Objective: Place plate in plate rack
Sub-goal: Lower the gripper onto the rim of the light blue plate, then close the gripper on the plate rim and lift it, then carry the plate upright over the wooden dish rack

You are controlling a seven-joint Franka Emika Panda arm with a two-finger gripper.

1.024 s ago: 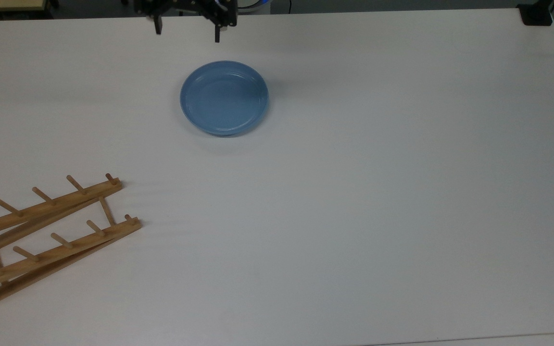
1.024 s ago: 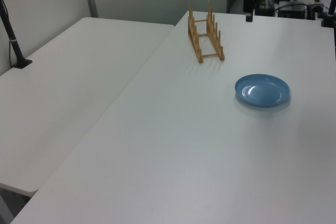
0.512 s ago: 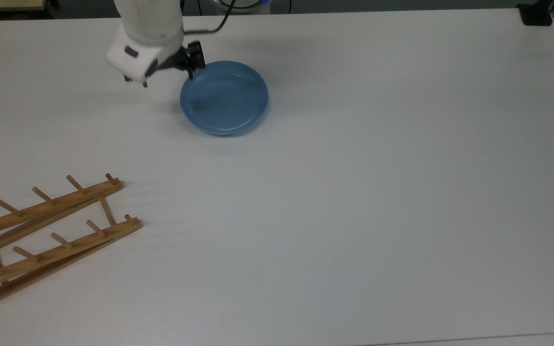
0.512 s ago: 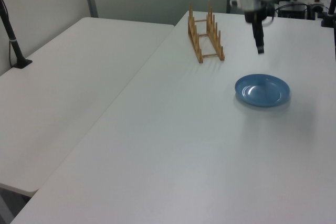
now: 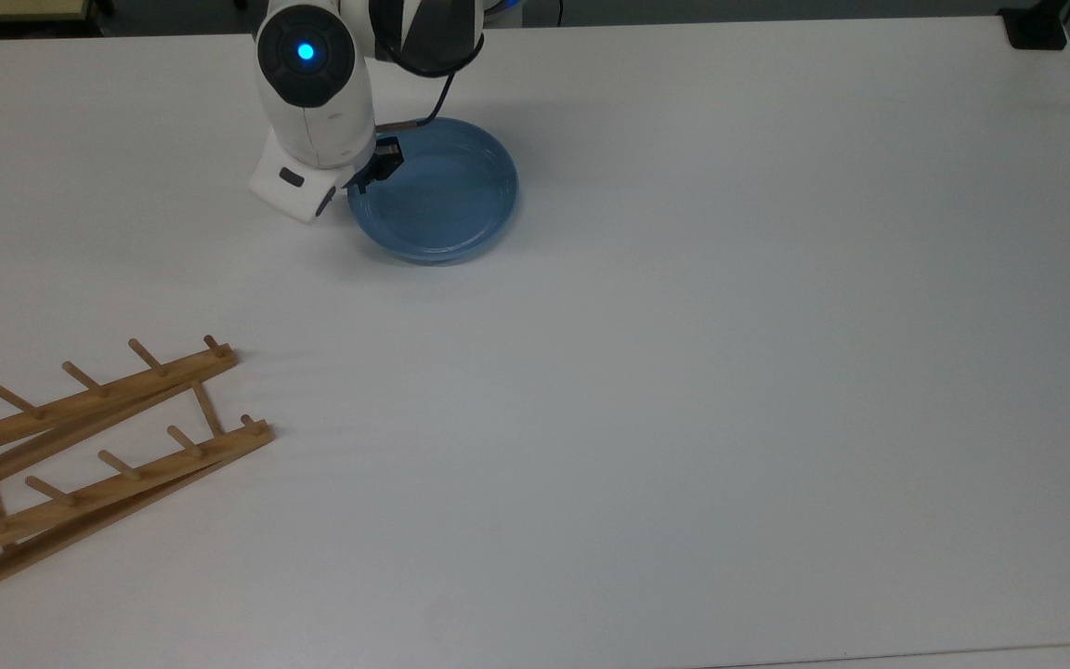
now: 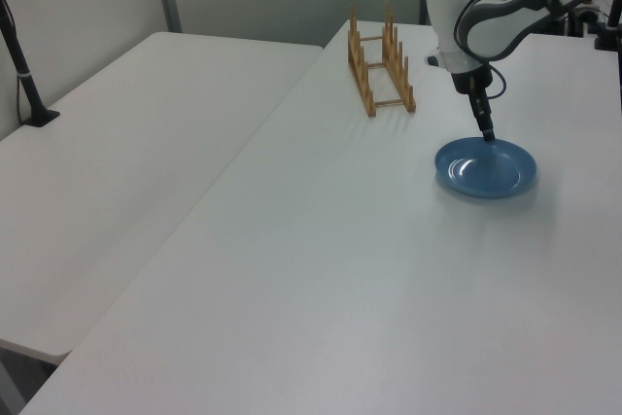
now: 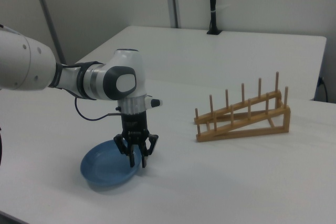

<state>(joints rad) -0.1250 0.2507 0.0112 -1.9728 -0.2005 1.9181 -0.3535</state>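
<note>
I see a white table (image 5: 684, 418) with a blue plate (image 5: 447, 200) lying flat at upper centre of the top view, and a wooden rack (image 5: 80, 455) at lower left.

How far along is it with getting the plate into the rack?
Early. Done: the gripper is at the rim of the plate, fingers open, one either side. In hand: closing on that rim. Left: the plate lies flat on the table; lifting and slotting it into the empty plate rack.
</note>
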